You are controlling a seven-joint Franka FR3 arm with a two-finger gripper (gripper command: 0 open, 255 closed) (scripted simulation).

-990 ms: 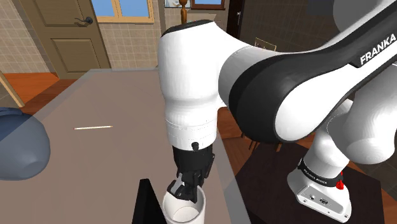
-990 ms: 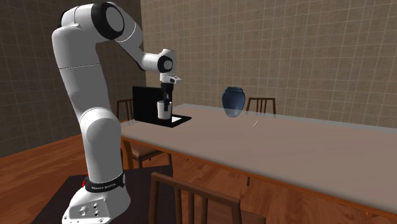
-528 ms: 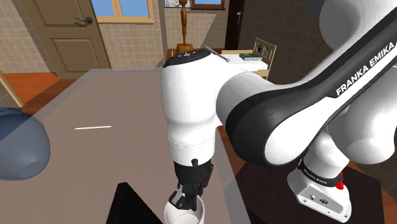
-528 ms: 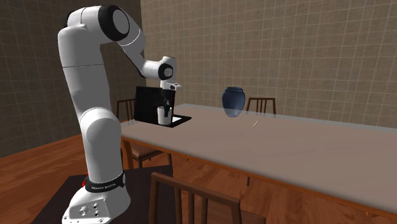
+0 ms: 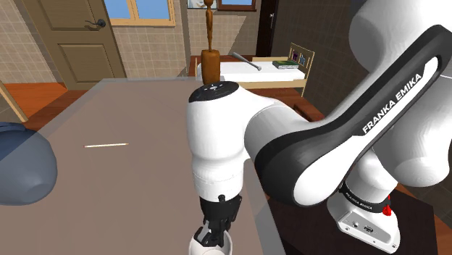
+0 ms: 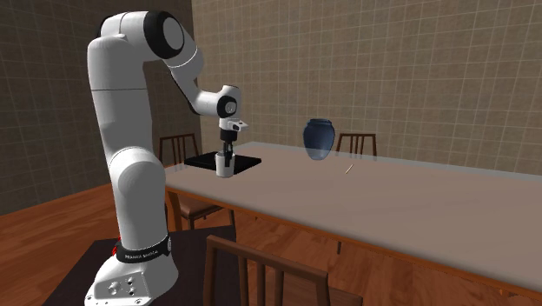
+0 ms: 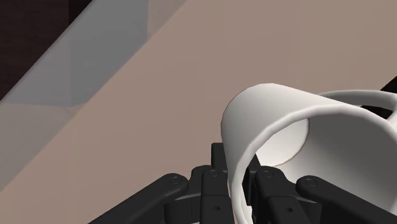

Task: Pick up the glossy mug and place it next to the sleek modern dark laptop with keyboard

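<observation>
The gripper (image 6: 228,156) is clamped on the wall of the white mug (image 6: 224,167), which hangs at its 6 o'clock low over, possibly resting on, the table just in front of the flat dark laptop (image 6: 248,162); released here, it would sit on the table next to the laptop.

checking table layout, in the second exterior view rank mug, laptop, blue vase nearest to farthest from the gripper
1. white mug, clasped by the gripper
2. black laptop, flat, right by the mug
3. blue vase, well off toward the view's right
</observation>
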